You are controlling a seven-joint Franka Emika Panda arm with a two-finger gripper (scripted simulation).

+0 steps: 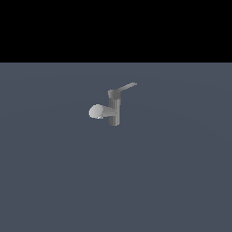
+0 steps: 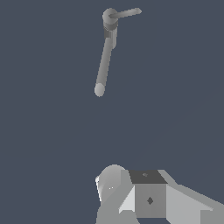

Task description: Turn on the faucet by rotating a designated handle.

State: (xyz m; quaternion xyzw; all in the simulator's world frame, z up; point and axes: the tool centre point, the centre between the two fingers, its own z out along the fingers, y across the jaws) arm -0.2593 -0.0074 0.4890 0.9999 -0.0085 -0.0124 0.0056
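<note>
Faucet (image 1: 114, 111), upright; handle (image 1: 126, 87) seemingly tilted upward

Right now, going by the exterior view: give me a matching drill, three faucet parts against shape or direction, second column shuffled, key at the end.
Column one:
1. handle
2. spout
3. faucet body

Column two:
A. upright grey cylinder
B. thick, pale rounded end, points to the exterior view's left
C. thin lever on top, tilted up toward the exterior view's right

Pairs: 1-C, 2-B, 3-A
</note>
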